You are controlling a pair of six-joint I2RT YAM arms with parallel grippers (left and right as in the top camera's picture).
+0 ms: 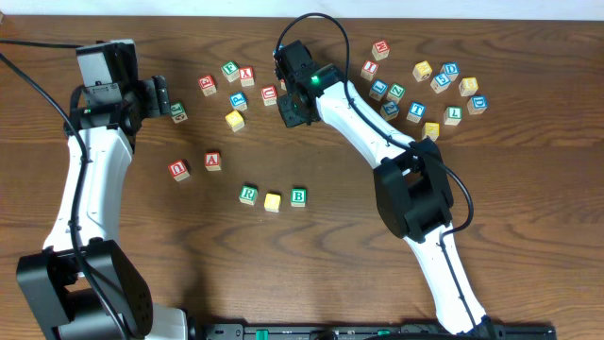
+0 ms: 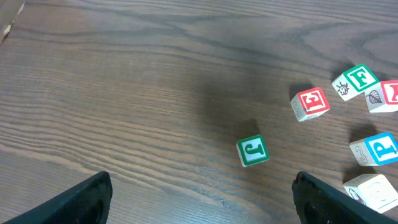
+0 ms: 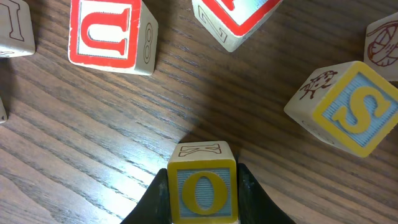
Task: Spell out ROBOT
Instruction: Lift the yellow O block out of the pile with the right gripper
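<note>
A green-framed R cube (image 1: 248,195), a yellow-faced cube (image 1: 273,201) and a green-framed B cube (image 1: 298,196) stand in a row at the table's middle front. My right gripper (image 3: 202,200) is shut on a yellow-framed O cube (image 3: 202,186), held just above the wood. In the overhead view that gripper (image 1: 294,112) hides the cube. A blue-framed T cube (image 1: 416,111) lies in the right-hand cluster. Far left, my left gripper (image 1: 162,98) stands open, nothing between its fingers (image 2: 74,202), with a green J cube (image 2: 252,151) just ahead of it.
Red-framed U (image 1: 178,169) and A (image 1: 212,160) cubes sit left of the row. Loose cubes lie around the right gripper: a red U (image 3: 109,34), a yellow S (image 3: 351,109), another red one (image 3: 236,18). Several more cubes crowd the back right (image 1: 444,80).
</note>
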